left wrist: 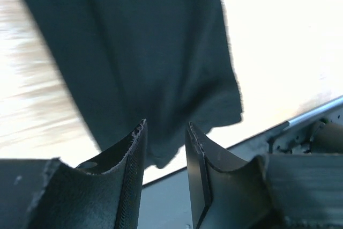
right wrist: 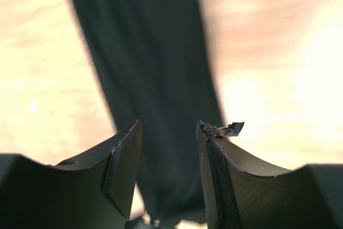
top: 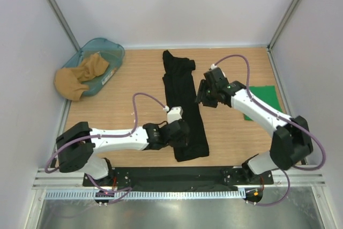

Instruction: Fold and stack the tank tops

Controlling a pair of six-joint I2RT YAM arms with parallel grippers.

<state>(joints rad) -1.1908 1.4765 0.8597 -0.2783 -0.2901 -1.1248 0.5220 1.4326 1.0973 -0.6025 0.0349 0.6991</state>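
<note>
Looks about halfway through; finds the black tank top (top: 182, 97) narrowed into one long strip, running from just under the left gripper (top: 181, 132) away past the right gripper (top: 204, 96); lies flat on the table (top: 134, 79), near hem under and just ahead of the left fingertips, long edge just beside the right fingertips; not yet folded crosswise into a compact packet, so judged unfinished.

Shows both sets of jaws apart; left with a narrow gap, dark cloth seen through it and nothing clearly pinched; right somewhat wider, hanging over the strip's edge, clamped on nothing.

Places the green tank top (top: 263, 97) behind the right gripper, toward that arm's outer side, well apart from the black strip; flat and seemingly folded already, though partly hidden by the arm.

Leaves, by this reckoning, the crosswise folds of the black one, then setting one garment on the other; no stack yet.

Far beyond the left gripper, off to its outer side: a blue basket (top: 110, 46) holding tan cloth (top: 86, 71), touched by neither arm.
</note>
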